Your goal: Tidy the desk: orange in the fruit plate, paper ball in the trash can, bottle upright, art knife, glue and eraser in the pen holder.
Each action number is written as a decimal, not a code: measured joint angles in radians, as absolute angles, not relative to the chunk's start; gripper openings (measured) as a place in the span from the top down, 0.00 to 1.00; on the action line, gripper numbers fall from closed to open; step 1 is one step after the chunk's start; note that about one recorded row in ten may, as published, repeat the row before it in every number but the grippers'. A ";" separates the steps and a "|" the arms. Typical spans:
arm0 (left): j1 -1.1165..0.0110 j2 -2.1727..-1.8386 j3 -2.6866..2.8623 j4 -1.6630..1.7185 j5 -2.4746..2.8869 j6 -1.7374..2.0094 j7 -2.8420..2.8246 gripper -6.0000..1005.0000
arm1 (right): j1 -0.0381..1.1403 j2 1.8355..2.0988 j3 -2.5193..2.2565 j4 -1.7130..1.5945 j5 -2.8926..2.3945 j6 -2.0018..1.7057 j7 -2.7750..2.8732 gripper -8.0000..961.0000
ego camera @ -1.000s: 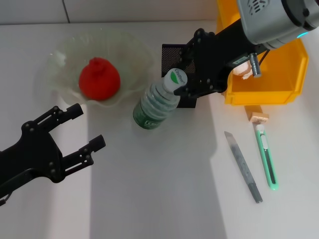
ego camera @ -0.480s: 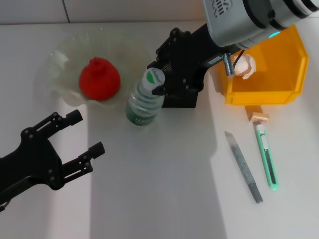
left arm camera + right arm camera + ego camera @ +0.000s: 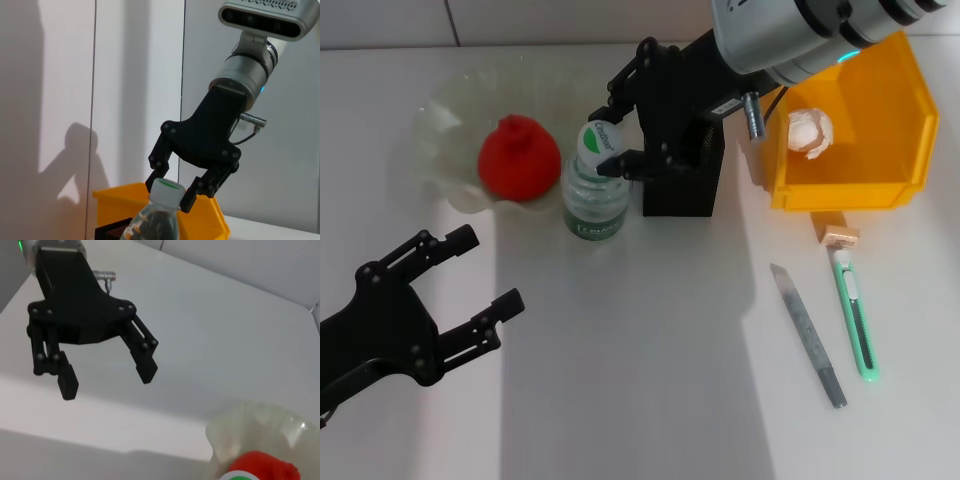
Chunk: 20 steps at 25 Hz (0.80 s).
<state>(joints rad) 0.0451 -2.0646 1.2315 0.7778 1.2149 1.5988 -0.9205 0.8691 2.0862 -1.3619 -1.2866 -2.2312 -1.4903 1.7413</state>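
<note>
though upright, bottle [image 3: 594,190] cap between right end effector [image 3: 613,140] fingers

White table [image 3: 650,400], matte, crossed by broad soft shadow bands. Grey flat metal strip [image 3: 808,335] lying on table's right part, slanted, far end cut at an angle. Pale wall [image 3: 570,20] behind far table edge, one thin dark seam.

The orange [image 3: 519,157] lies in the fruit plate [image 3: 445,120]; the bottle [image 3: 595,185] stands between plate and pen holder [image 3: 682,180].
</note>
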 joint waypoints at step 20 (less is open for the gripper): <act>0.085 -2.059 1.174 0.715 1.216 1.665 -0.897 0.20 | 0.883 2.087 -1.445 -1.227 -2.104 -1.380 1.746 0.56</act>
